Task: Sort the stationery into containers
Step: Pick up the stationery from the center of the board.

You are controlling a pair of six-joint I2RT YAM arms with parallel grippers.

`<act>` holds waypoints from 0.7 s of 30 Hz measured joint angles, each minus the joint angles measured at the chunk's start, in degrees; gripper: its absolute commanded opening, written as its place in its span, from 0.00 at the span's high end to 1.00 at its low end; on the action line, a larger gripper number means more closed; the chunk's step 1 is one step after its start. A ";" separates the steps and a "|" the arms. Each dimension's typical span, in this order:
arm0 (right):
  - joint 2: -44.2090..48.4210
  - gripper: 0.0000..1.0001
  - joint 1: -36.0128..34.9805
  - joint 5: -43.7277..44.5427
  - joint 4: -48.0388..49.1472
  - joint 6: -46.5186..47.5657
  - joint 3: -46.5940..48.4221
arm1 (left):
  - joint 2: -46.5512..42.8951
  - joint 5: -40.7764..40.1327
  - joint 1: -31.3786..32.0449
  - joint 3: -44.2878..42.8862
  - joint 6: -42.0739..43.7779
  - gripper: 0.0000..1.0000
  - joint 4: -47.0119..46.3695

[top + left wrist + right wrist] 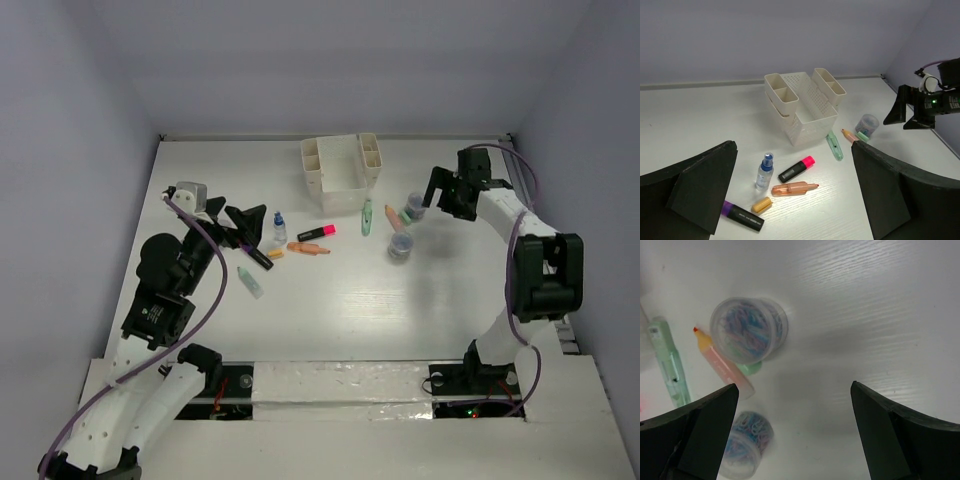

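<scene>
On the white table [330, 320], toward its far edge, stands a white organizer [345, 200] with one large middle compartment and smaller ones along two sides; nothing shows inside it. Stationery lies scattered in front of it. Just near its front right corner lies a mint green marker [834, 145], and beside that a peach marker [722, 362] whose end touches a round lidded tub [747, 330] of coloured clips. A second tub [747, 440] sits a little nearer the arms. To the front left of the organizer a pink-and-black marker [796, 169] and an orange marker [794, 188] lie close together, with a blue-capped bottle [765, 171] standing upright beside them, then a small orange cap [761, 204] and a black marker [742, 216] with a purple end. A second mint green marker [250, 282] lies apart, nearer the arms. The left gripper [243, 220] hovers over the black marker, jaws wide apart and holding nothing, facing the organizer; the left arm [150, 320] rises from its base and bends forward. The right gripper [445, 195] hangs just to the right of the first tub, pointing down, jaws spread wide and empty; the right arm [540, 270] rises, folds at the elbow and reaches left.
</scene>
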State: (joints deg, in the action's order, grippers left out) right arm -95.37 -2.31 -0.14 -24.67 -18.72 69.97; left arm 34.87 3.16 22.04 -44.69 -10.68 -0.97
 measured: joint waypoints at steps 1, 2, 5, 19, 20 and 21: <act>-1.92 0.00 -0.33 0.00 0.02 0.02 1.05 | 0.07 -0.04 0.00 0.00 0.02 0.01 0.00; -3.89 0.00 -0.90 0.17 -0.07 0.20 2.49 | 0.11 -0.15 0.00 0.00 0.11 0.01 0.00; -8.46 0.00 -3.02 0.90 0.17 0.83 6.56 | 0.35 -0.28 0.00 0.00 0.20 0.01 0.00; -17.86 0.05 -7.02 5.62 -0.52 2.14 17.62 | 0.61 -0.26 0.00 0.00 0.37 0.01 0.02; -18.10 0.06 -7.10 6.08 -0.68 2.21 17.86 | 0.61 -0.26 0.00 0.00 0.37 0.01 0.02; -18.29 0.09 -7.17 6.47 -0.74 2.36 18.14 | 0.59 -0.26 0.00 0.00 0.39 0.01 0.02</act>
State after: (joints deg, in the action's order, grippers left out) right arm -113.67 -9.47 6.33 -25.41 -16.36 88.12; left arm 35.46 2.90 22.04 -44.69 -10.28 -0.95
